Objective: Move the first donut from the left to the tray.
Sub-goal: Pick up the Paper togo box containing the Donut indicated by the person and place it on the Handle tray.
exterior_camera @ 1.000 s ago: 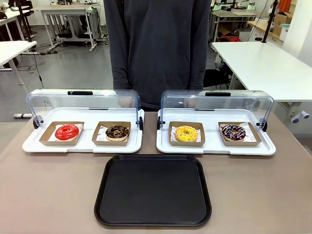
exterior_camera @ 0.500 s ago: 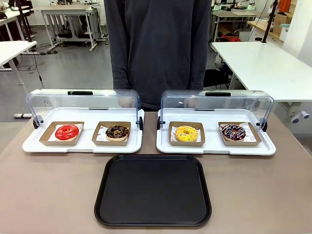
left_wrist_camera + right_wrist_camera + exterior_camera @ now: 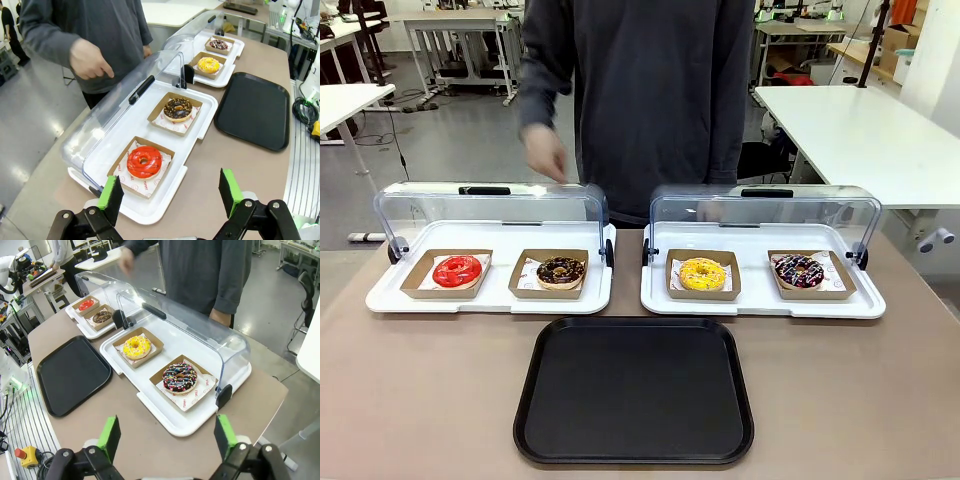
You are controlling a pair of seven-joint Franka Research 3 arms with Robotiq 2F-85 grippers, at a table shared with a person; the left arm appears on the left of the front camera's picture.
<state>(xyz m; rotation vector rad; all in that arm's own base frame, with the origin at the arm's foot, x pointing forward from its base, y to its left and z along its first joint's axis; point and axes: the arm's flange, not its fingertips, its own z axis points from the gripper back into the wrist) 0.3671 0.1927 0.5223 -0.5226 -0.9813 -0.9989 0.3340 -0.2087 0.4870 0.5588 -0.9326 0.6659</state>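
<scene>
The red-glazed donut lies in its brown cardboard holder at the left end of the left white platter, under the raised clear lid; the left wrist view has the red donut just beyond my fingers. The black tray lies bare in front of the two platters, and both wrist views catch the tray. My left gripper hangs open above the table's left end. My right gripper is open above the right end. A person's hand hovers above the left lid.
A chocolate donut shares the left platter. The right platter holds a yellow donut and a dark sprinkled donut under its own open lid. The person stands at the far edge.
The person's arm has come up from behind the left lid, with the hand now raised above it. Donuts, tray and platters have not moved.
</scene>
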